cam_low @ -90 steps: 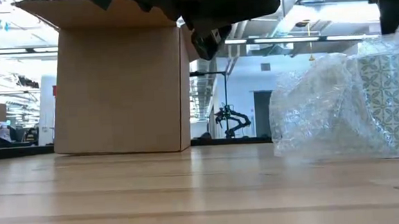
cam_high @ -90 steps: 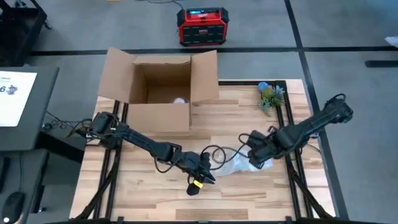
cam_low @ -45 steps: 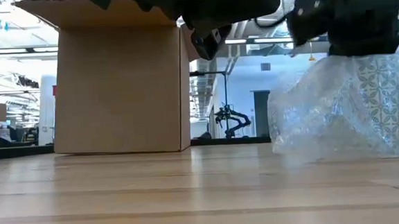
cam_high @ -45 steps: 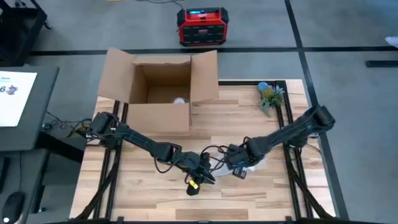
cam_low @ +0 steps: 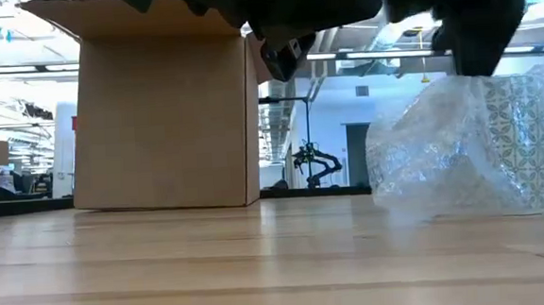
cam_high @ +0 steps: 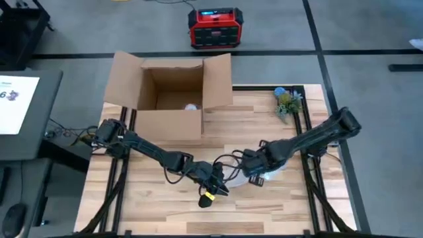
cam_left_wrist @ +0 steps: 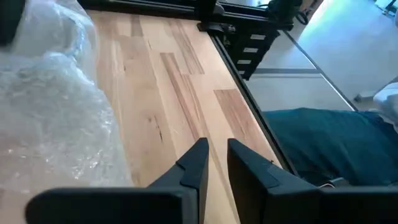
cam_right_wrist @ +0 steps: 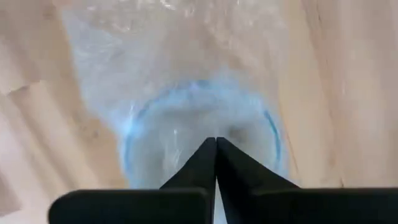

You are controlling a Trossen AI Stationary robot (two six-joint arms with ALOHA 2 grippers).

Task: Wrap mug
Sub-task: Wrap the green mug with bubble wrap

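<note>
The mug [cam_low: 515,136], white with a green pattern, stands upright on the table inside crumpled clear bubble wrap [cam_low: 433,152]. In the right wrist view its blue rim [cam_right_wrist: 202,134] shows through the wrap [cam_right_wrist: 186,56]. My right gripper [cam_right_wrist: 216,142] is shut and points down over the mug's mouth; it shows from above [cam_high: 252,176] and at table height [cam_low: 473,36]. My left gripper [cam_left_wrist: 216,149] hovers just left of the wrap [cam_left_wrist: 50,118], its fingers a narrow gap apart with nothing between them; it also shows from above [cam_high: 215,187]. My right gripper comes from above, pointing down, with its shut fingertips [cam_right_wrist: 211,149] at the bubble wrap over the mug's mouth [cam_right_wrist: 186,124]. Whether they press on the wrap or pinch a layer cannot be told. The mug stands on the table under the wrap.
An open cardboard box [cam_high: 170,96] stands at the far left of the table. A small plant [cam_high: 287,102] sits at the far right corner. A red device [cam_high: 213,28] is on the floor beyond. Bare wood lies along the near edge [cam_high: 158,211].
My right gripper has moved toward the table's left and a little toward its near edge, from the mug's right side to above the mug. The top of the wrap over the mug now sits lower.
</note>
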